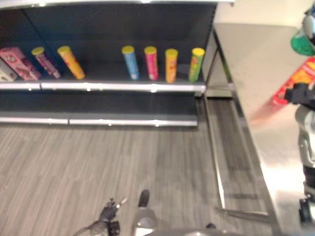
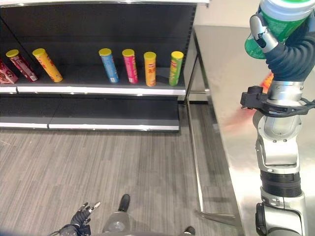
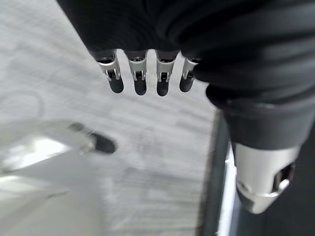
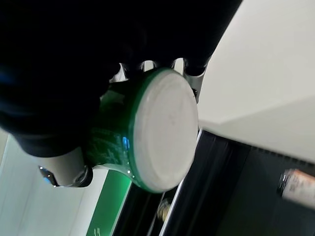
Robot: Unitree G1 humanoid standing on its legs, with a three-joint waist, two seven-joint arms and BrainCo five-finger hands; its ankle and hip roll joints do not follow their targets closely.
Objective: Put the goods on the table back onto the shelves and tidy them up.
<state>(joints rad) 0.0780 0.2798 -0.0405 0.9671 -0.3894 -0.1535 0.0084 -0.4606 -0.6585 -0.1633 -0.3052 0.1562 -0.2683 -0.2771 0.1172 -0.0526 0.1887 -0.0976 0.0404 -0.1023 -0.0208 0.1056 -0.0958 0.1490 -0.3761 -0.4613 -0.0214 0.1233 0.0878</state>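
Observation:
My right hand is raised above the steel table at the far right, shut on a green can with a white lid. Its fingers curl around the can's side. A red and orange packet lies on the table behind that arm, partly hidden. My left hand hangs low over the floor, its fingers straight and holding nothing. On the dark shelf stand a blue tube, a pink tube, an orange tube and a green-yellow tube.
Further left on the same shelf lean a yellow-orange tube, a maroon tube and a pink box. A lower shelf runs beneath. Grey plank floor lies between me and the shelves. The table's frame rail runs along the floor.

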